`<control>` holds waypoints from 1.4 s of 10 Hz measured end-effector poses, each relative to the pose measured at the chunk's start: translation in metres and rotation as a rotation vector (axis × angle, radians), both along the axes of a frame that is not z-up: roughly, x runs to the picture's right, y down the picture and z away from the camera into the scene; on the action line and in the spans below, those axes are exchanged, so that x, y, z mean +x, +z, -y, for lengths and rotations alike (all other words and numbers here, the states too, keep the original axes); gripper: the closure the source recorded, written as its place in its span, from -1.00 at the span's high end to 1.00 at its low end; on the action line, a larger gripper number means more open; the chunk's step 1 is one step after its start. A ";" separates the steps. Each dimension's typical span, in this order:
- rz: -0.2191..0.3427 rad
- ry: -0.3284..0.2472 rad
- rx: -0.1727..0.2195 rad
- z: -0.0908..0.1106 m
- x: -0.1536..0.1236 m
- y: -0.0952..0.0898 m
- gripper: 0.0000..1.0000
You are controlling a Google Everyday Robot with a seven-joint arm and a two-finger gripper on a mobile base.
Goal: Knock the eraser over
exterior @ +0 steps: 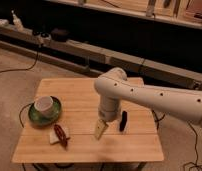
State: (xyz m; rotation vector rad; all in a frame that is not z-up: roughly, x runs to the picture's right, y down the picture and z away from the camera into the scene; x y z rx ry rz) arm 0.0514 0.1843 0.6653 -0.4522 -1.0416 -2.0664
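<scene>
The eraser [123, 121] is a small slim dark slab standing upright on the wooden table [74, 95], right of centre near the front. My white arm comes in from the right and bends down over the table. My gripper [100, 129] hangs at its end as a cream-white blocky tip well above the tabletop. It is a short way left of the eraser and higher up.
A white cup [44, 104] sits on a green saucer [35, 117] at the table's left. A reddish-brown item with a white piece [60, 135] lies near the front left edge. A low dark shelf runs behind the table, and cables lie on the floor.
</scene>
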 end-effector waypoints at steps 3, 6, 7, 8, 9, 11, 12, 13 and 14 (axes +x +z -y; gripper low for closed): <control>0.013 0.003 0.036 0.021 0.006 0.011 0.60; 0.031 0.002 0.116 0.051 0.017 0.021 0.20; 0.024 0.003 0.155 0.063 0.025 0.023 -0.01; 0.016 0.010 0.183 0.070 0.033 0.023 -0.17; 0.002 0.025 0.219 0.078 0.044 0.024 -0.37; -0.050 0.071 0.289 0.090 0.075 0.022 -0.82; -0.070 0.099 0.311 0.092 0.089 0.020 -0.96; -0.089 0.127 0.330 0.094 0.103 0.017 -1.00; -0.122 0.161 0.349 0.094 0.124 0.012 -1.00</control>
